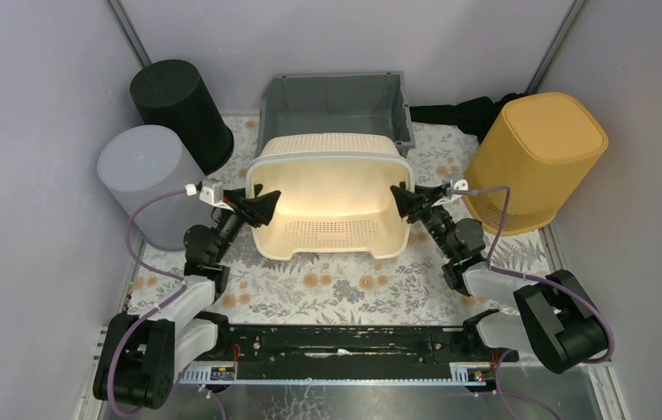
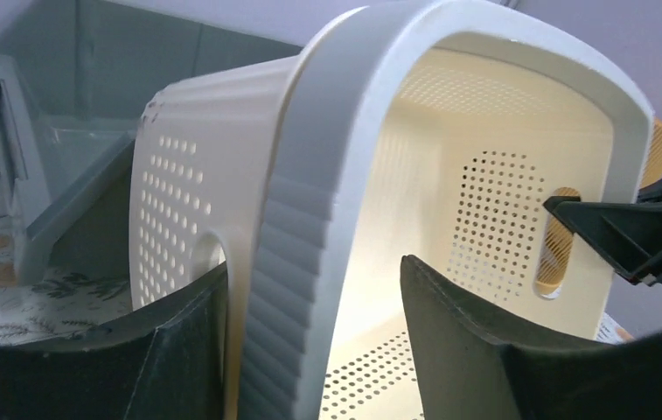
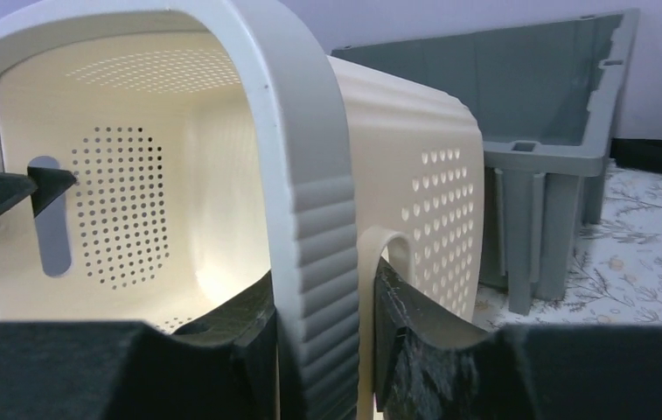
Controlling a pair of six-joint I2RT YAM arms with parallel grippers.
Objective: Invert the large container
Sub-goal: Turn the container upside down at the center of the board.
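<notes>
Cream basket (image 1: pixel 331 197) lies on its side at centre, mouth toward six o'clock: half turned. Right claw (image 1: pixel 402 200) pinches its three o'clock rim; left claw (image 1: pixel 257 199) straddles the nine o'clock rim, spread. Next, likely tip it mouth-down.

From above, the basket (image 1: pixel 331 188) blocks the grey bin's (image 1: pixel 331 101) near wall. A black bundle (image 1: pixel 463 112) is half lost behind the yellow tub (image 1: pixel 541 157), too hidden to name. Both wrist views cut the basket's rim off at the bottom edge.
</notes>
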